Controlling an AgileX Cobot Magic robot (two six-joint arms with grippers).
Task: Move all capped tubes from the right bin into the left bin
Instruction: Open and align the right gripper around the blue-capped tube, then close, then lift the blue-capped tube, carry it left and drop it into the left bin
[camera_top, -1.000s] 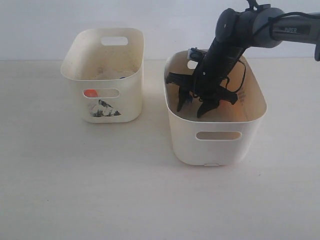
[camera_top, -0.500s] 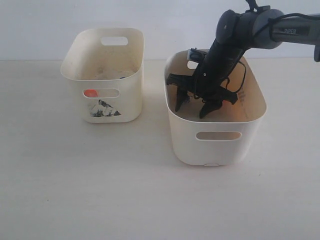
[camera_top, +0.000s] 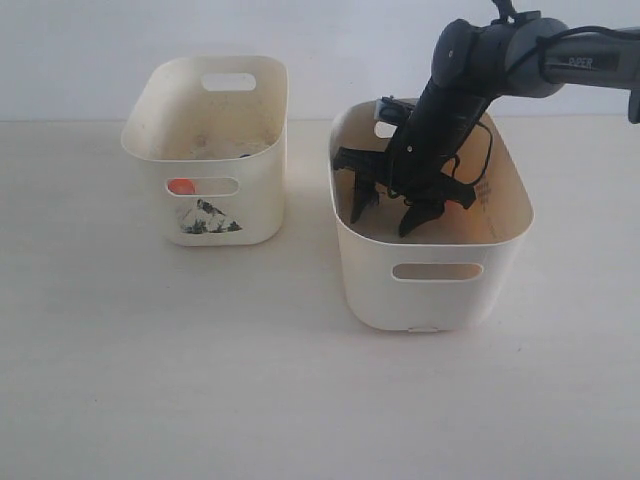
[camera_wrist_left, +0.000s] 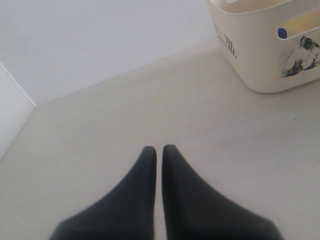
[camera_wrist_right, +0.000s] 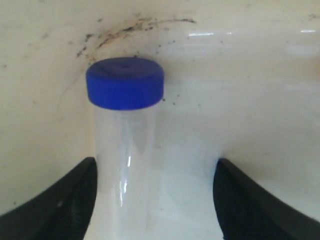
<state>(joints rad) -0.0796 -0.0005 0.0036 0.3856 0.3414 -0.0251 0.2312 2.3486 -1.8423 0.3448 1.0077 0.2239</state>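
Note:
My right gripper (camera_top: 386, 220) reaches down inside the right bin (camera_top: 430, 290), the larger plain cream one. It is open. In the right wrist view a clear capped tube (camera_wrist_right: 125, 155) with a blue cap (camera_wrist_right: 125, 82) lies on the bin floor between the fingers (camera_wrist_right: 70, 200), close against one of them and well away from the other. The left bin (camera_top: 200, 150), smaller and marked with a black mountain picture, shows an orange-red cap (camera_top: 181, 186) through its front slot. A blue cap (camera_wrist_left: 282, 33) shows through the slot of the left bin (camera_wrist_left: 260, 55). My left gripper (camera_wrist_left: 159, 149) is shut with nothing in it, above the bare table.
The two bins stand side by side on a pale table (camera_top: 250, 380) with a narrow gap between them. A white wall runs behind. The right arm (camera_top: 500, 55) comes in from the upper right over the right bin's back rim.
The right gripper has shifted very slightly inside the right bin and its jaws stand a little wider. Nothing else has moved.

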